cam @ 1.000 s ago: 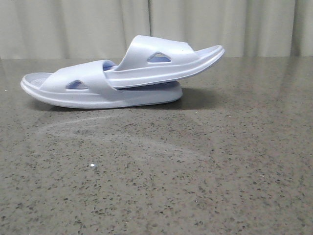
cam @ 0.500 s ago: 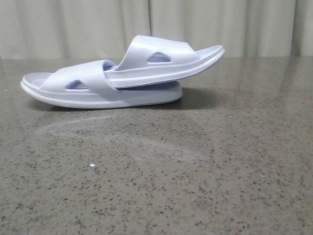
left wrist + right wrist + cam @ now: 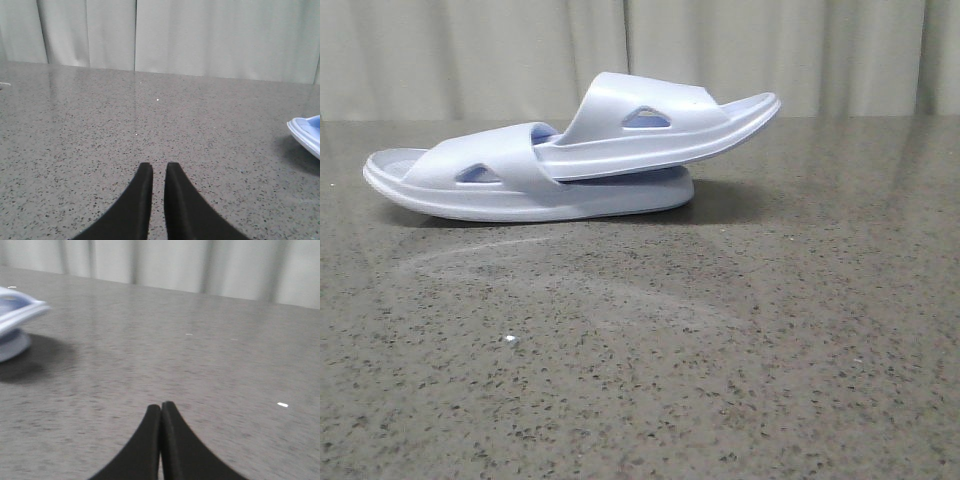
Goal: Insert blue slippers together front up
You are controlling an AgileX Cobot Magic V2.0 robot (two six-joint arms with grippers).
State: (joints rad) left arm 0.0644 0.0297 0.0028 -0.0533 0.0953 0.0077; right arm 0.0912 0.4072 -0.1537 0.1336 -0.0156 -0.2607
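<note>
The blue slippers lie at the back of the table, one tucked into the other. The lower slipper (image 3: pixel 520 195) lies flat. The upper slipper (image 3: pixel 650 130) has its heel end pushed under the lower one's strap, and its other end rises to the right. Neither gripper shows in the front view. In the left wrist view my left gripper (image 3: pixel 159 167) is shut to a thin slit with nothing in it, and a slipper tip (image 3: pixel 307 131) lies well off to one side. My right gripper (image 3: pixel 161 406) is shut and empty, far from the slipper ends (image 3: pixel 15 315).
The grey speckled table (image 3: pixel 720 350) stretches out in front of the slippers. A pale curtain (image 3: pixel 770 50) hangs behind its far edge. A tiny white speck (image 3: pixel 510 340) lies on the near left of the table.
</note>
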